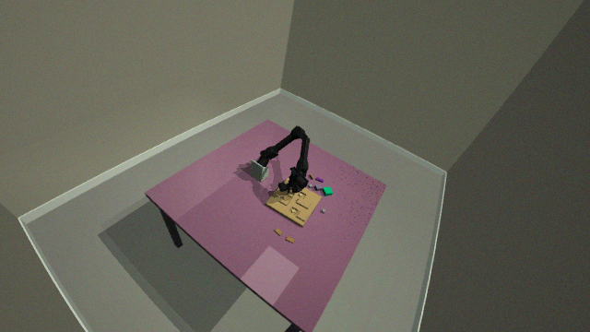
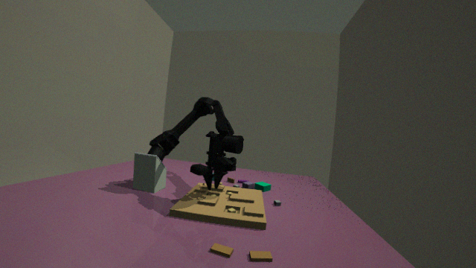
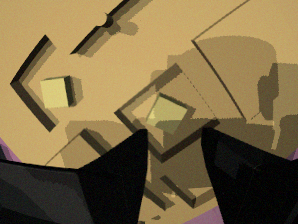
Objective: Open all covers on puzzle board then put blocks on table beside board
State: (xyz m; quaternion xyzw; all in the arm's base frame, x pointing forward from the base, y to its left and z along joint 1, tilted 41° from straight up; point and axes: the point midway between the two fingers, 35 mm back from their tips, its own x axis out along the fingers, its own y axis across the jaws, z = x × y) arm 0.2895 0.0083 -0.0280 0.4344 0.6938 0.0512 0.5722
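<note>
While poising the gripper [image 1: 290,190] [image 2: 213,188] [image 3: 174,136], parted and empty, near an exposed block [image 3: 169,112], seemingly starting extraction; next, align, pinch, lift, place beside the board [image 1: 310,212] [image 2: 219,219] [image 3: 115,55], inside the desk's [image 1: 221,184] [image 2: 93,231] edges.

puzzle board [image 1: 302,222] [image 2: 219,219] on table [image 1: 217,198] [image 2: 93,231] | two flat pieces [image 1: 277,231] [image 2: 222,250] before board | loose blocks [image 1: 327,191] [image 2: 262,186] behind it
</note>
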